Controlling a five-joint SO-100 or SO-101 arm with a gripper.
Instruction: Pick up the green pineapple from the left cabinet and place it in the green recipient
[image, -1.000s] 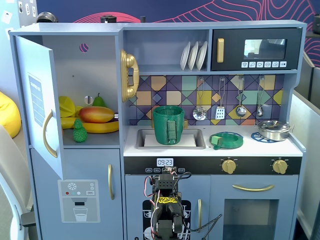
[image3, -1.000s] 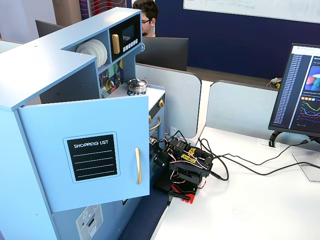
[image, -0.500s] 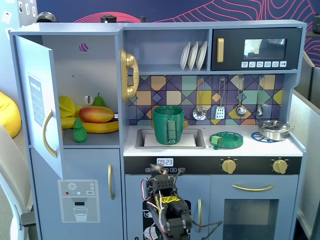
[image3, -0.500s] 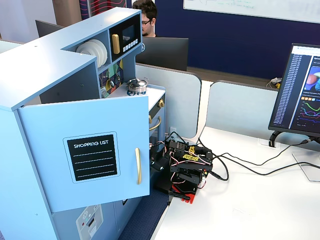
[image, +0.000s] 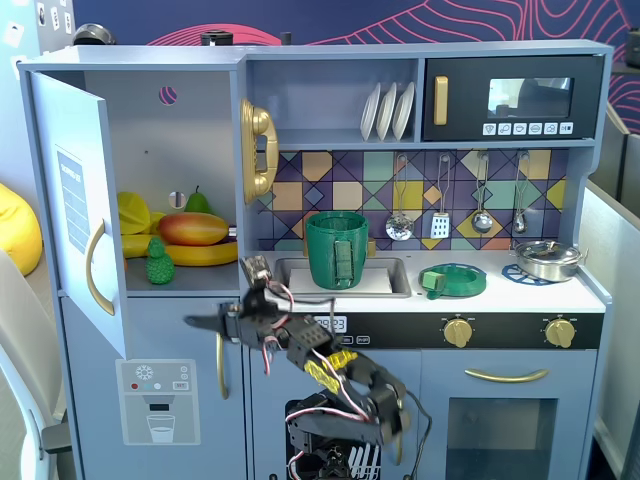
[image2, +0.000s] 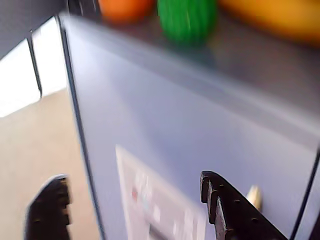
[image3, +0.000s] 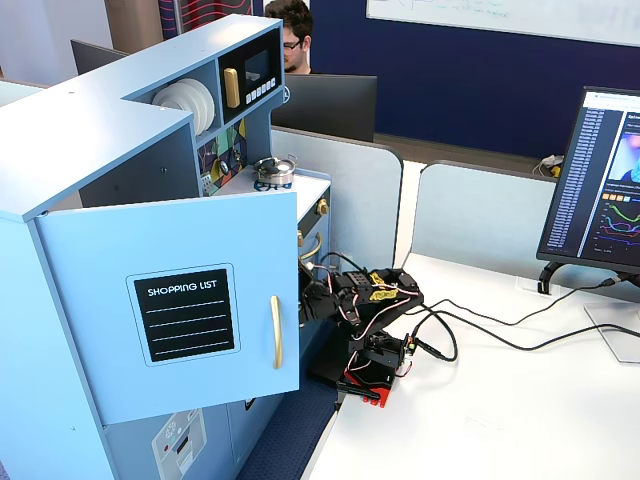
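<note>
The left cabinet (image: 190, 180) stands wide open in a fixed view, its door (image: 80, 210) swung out to the left with the curved gold handle (image: 95, 268) facing us. On the shelf inside sits the green pineapple (image: 159, 262), upright at the front, just in front of the bananas (image: 200, 253) and the big red-orange mango (image: 192, 228), with a pear (image: 198, 202) poking up behind. A purple dot (image: 167, 95) marks the back wall.

The arm is low, stretched out in front of the lower door with the water-dispenser picture (image: 158, 400). The gripper (image: 200, 322) points left, below the shelf edge and to the right of the pineapple, touching nothing. In the wrist view the gripper (image2: 135, 205) shows two black toothed fingers (image2: 225, 210) set wide apart with only the blue-grey cabinet front between them; the pineapple (image2: 187, 20) is a green blur at the top of the frame, on the shelf above, with orange fruit to the left and yellow to the right.

Over on the counter, the green recipient (image: 337, 248) stands upright in the sink (image: 392, 281), strap handle facing forward. To its right lies a flat green dish (image: 453, 279).

From the side, another fixed view shows the open door (image3: 170, 300) with its shopping list label (image3: 187, 312) hiding the shelf, the arm (image3: 365, 300) tucked just behind it
</note>
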